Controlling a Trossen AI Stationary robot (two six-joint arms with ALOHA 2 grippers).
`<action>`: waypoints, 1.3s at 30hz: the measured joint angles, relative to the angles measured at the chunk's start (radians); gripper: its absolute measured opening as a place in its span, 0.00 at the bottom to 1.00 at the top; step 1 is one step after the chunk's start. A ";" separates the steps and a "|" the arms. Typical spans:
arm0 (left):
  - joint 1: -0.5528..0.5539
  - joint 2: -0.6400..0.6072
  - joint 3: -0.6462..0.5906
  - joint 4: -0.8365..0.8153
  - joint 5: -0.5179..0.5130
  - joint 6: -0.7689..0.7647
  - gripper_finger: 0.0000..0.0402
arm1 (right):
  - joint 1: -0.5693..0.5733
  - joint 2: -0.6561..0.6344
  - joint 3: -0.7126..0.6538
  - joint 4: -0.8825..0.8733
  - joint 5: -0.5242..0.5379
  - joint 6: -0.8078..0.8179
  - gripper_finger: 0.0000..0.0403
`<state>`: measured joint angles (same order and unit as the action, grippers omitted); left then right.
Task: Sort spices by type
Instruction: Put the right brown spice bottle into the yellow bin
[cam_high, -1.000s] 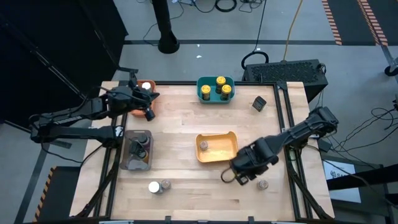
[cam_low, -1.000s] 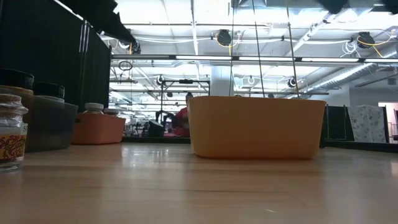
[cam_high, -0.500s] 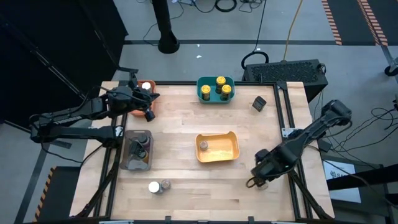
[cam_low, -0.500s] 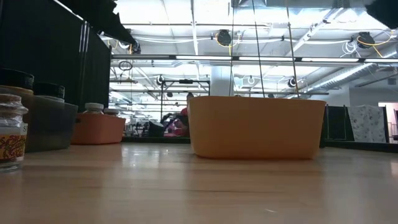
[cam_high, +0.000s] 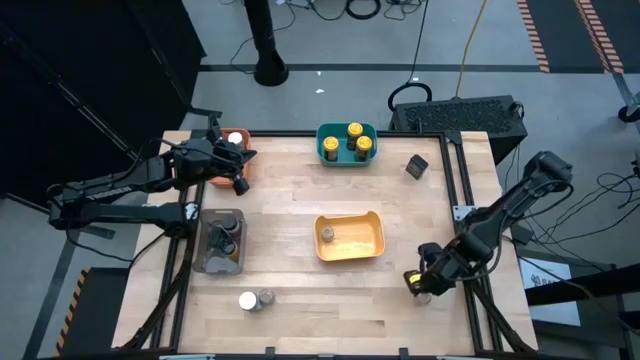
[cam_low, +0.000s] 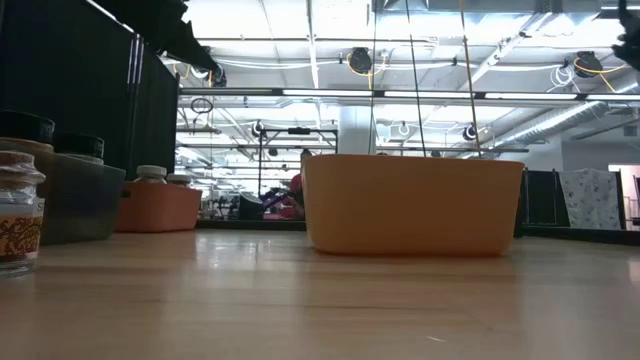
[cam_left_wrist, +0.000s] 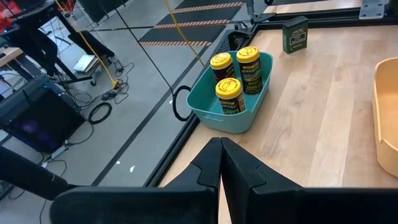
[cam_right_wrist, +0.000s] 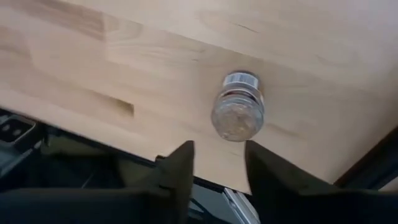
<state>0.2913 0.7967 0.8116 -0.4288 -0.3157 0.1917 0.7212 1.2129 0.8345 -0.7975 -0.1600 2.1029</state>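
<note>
The right gripper hovered near the tabletop's right edge, toward the near right corner, with its jaws parted a little and grasping nothing. In the right wrist view a clear spice jar stood on the wood just ahead of the two dark fingers, apart from them (its lid colour was hard to tell).

The left gripper waited at the far left corner beside the orange bin, its jaws clenched together and empty; two pale-lidded jars sat in that bin.

Three yellow-lidded jars stood in the teal bin at the far edge. The yellow bin, near the middle of the tabletop, held one jar. The grey bin by the left edge held dark-lidded jars. Two more jars stood touching side by side near the near edge, left of centre. A small dark box lay toward the far right corner.
</note>
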 joint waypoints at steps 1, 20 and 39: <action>0.000 0.000 0.000 0.000 0.000 0.000 0.04 | 0.007 0.010 0.000 0.002 0.005 0.024 0.35; 0.000 0.000 0.000 0.001 -0.001 0.005 0.04 | 0.034 0.294 0.000 0.099 -0.024 0.059 0.68; 0.000 0.000 0.000 0.003 -0.004 0.005 0.04 | -0.200 0.321 0.319 -0.162 0.085 -0.222 0.36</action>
<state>0.2913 0.7967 0.8116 -0.4255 -0.3195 0.1963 0.5216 1.5338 1.1534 -0.9595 -0.0752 1.8806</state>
